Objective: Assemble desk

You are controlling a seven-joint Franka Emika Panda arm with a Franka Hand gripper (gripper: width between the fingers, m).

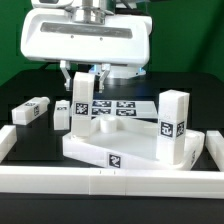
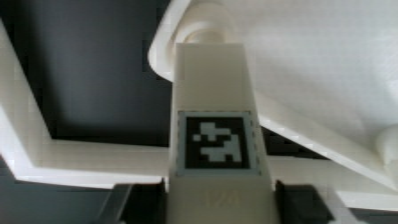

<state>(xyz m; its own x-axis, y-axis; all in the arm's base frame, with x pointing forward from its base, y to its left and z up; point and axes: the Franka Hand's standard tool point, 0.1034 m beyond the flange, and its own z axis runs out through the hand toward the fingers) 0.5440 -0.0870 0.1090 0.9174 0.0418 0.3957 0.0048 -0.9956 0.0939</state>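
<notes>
The tabletop (image 1: 110, 150) is lying low in the centre of the exterior view on the black counter (image 1: 40, 140), with a standing leg (image 1: 175, 125) on its right corner. The claw (image 1: 80, 80) is clamping a held leg (image 1: 78, 105) upright over the left front corner. Both views are showing that leg's tag (image 2: 219, 140) on smooth white plastic, the wrist view between dark fingers (image 2: 134, 205).

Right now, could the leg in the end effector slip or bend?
The leg looks like stiff plastic, so it should hardly bend. Its smooth faces may slip, though flat sides suit the end effector. Stood upright, tall and narrow, it might tip.
</notes>
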